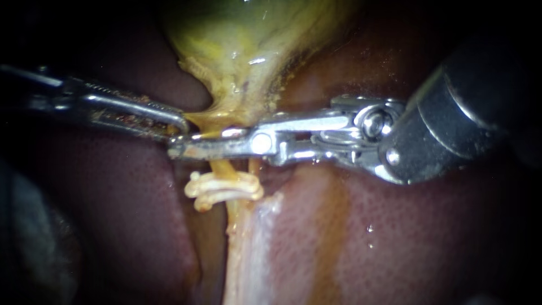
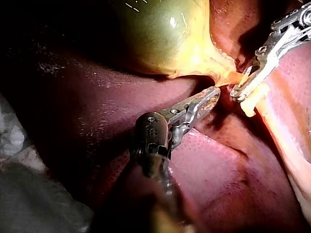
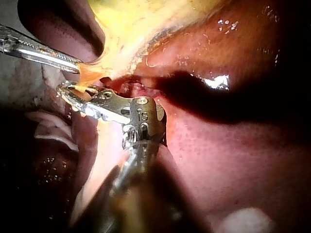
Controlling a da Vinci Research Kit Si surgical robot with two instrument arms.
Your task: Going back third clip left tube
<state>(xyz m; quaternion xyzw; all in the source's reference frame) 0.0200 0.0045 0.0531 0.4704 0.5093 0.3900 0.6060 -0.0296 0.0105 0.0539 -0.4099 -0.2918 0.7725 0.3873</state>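
Observation:
The yellow-green gallbladder narrows into a pale tube that runs down over the liver. White clips sit across this tube. My right instrument reaches in from the right, just above the clips. Its long jaws stand a narrow gap apart, with yellow tube tissue lying in the gap. My left instrument comes from the left, its jaws shut on the gallbladder's neck. The left wrist view shows both tips close together, the left instrument and the right instrument, with a clip beside them.
Dark red liver lies to the left, to the right and below the site. The right instrument's broad wrist joint fills the right of the endoscope view. Pale cloth shows at the field's edge in the left wrist view.

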